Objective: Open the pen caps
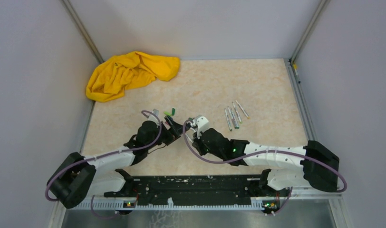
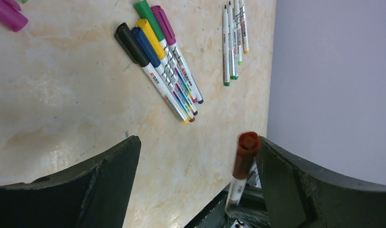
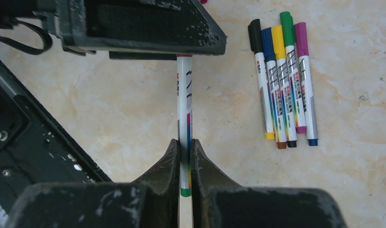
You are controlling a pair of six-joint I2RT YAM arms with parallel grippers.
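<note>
The right claw (image 3: 185,145) is clamping tight on the barrel of one pen (image 3: 184,104), holding it out towards the left arm. The left claw (image 2: 198,142) is standing wide open with nothing gripped, its fingers lying either side of that pen's red cap (image 2: 246,154). The cap is sitting on the pen, so this pull is not yet made.

About four bare pens (image 2: 233,42) are lying together on the worktop (image 1: 205,85), right of the claws, tips showing. A loose purple cap (image 2: 8,14) and a green cap (image 1: 169,112) are lying just beyond the claws. Five capped pens (image 3: 279,80) are waiting side by side between the claws and the bare group. By my reckoning the job is running a little under halfway, with six caps left counting the one in hand.
</note>
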